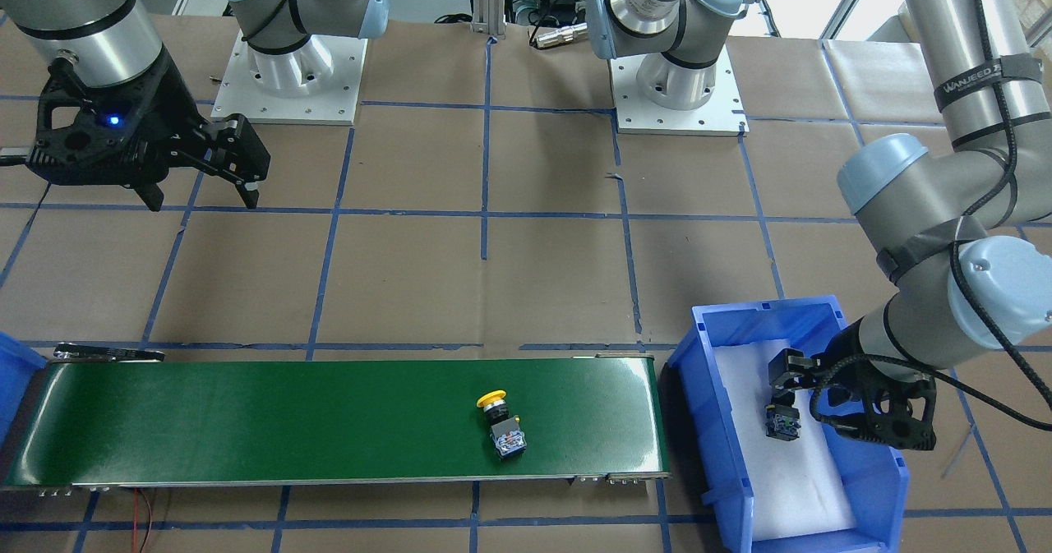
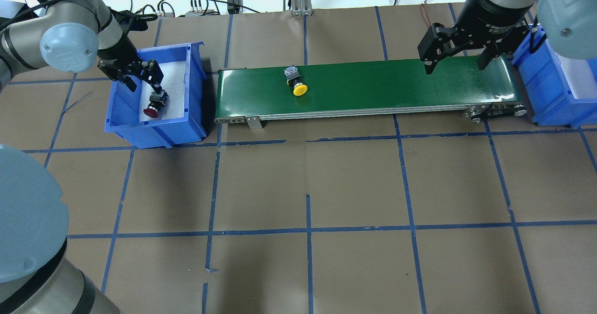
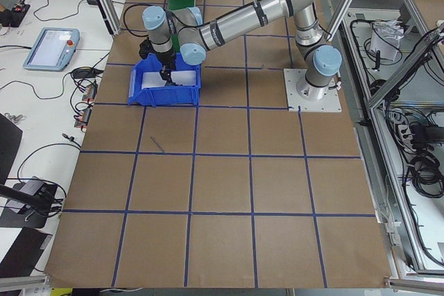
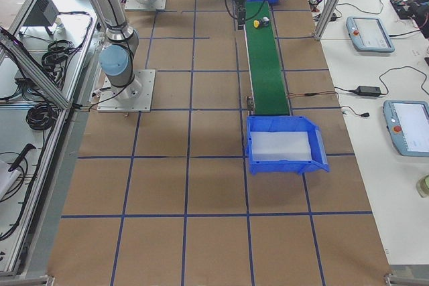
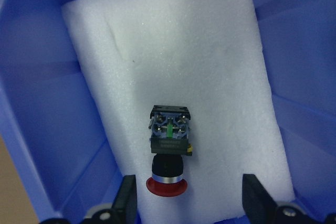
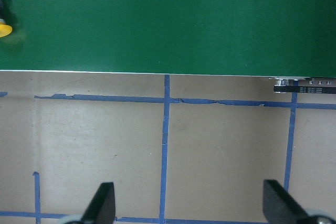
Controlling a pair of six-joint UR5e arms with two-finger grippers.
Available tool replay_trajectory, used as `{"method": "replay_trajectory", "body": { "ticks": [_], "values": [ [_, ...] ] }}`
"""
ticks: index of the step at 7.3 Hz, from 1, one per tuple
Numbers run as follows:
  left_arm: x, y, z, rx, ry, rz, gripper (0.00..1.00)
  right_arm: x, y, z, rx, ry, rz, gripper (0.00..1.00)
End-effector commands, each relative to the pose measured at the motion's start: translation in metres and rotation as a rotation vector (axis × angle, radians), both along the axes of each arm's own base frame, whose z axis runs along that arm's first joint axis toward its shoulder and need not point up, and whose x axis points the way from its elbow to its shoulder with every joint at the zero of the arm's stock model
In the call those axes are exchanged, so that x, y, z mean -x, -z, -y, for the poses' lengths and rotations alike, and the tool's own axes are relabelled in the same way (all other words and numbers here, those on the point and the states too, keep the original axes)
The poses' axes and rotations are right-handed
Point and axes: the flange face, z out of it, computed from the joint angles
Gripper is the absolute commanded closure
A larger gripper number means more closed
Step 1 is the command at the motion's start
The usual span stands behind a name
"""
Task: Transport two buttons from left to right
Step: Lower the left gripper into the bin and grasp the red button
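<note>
In the left blue bin (image 2: 196,99), the left hand (image 5: 191,205) points down, fingers spread and released, over the red button (image 5: 169,150) lying on white foam (image 5: 173,51). The yellow button (image 2: 295,80) lies on the green belt (image 2: 396,83), toward its left end. The right hand (image 2: 454,66) hangs released over the bare worktop beside the belt.

One camera faces the robot across the worktop (image 1: 542,290), looking steeply down; another looks forward and down from behind its shoulders. Both show the green belt (image 1: 329,421) and blue bin (image 1: 694,389). Two distant cameras look along the worktop from its ends. The left wrist camera looks closely down on the red button (image 5: 168,156) in the bin; the right wrist camera looks down on the belt's edge and yellow button (image 6: 4,30).
</note>
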Motion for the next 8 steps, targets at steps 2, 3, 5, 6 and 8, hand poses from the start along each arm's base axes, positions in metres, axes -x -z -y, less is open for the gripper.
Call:
{"method": "replay_trajectory", "body": {
  "ticks": [2, 3, 5, 6, 8],
  "values": [
    [0.002, 0.014, 0.001, -0.021, -0.004, -0.005, 0.3, 0.001, 0.002, 0.0, -0.003, -0.001, -0.001, 0.0],
    [0.002, 0.014, 0.001, -0.022, -0.002, -0.003, 0.34, 0.001, 0.004, 0.0, -0.005, -0.001, -0.005, 0.0],
    [0.002, 0.029, 0.007, -0.03, -0.001, -0.005, 0.34, 0.001, 0.004, 0.0, -0.004, -0.001, -0.008, 0.0],
    [0.001, 0.035, 0.011, -0.02, -0.001, -0.003, 0.34, 0.002, 0.004, 0.001, -0.005, -0.002, -0.01, 0.0],
    [0.0, 0.038, 0.012, -0.016, -0.001, 0.0, 0.34, 0.001, 0.005, 0.001, -0.007, -0.002, -0.008, 0.0]
  ]
}}
